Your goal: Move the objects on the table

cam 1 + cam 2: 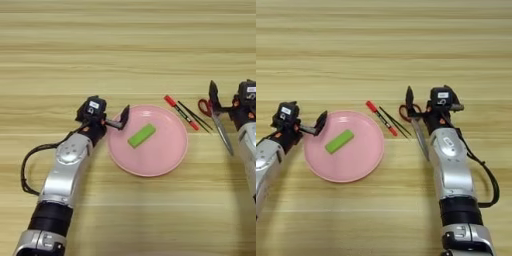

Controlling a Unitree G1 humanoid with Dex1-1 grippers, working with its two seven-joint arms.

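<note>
Nearest the camera, the round pink plate (148,140) is seen on the light-brown wooden table (128,45) with the small green rectangular block (141,135) lying in it, and the left gripper (123,118) is held at the plate's left rim (its fingers are open). The right gripper (409,97) is poised just over the red-handled scissors (415,122), beside the red marker (381,118) and thin black stick (395,121); its fingers are parted too. A scissors pick-up is judged to be in hand, so the next move calls for lowering and closing on the handles.

Left eye view, right eye view: head-mounted stereo pair, facing steeply down onto the table (128,45), which fills both frames. Shared: plate (170,155) in view. Left view extends further left; right view further right.
</note>
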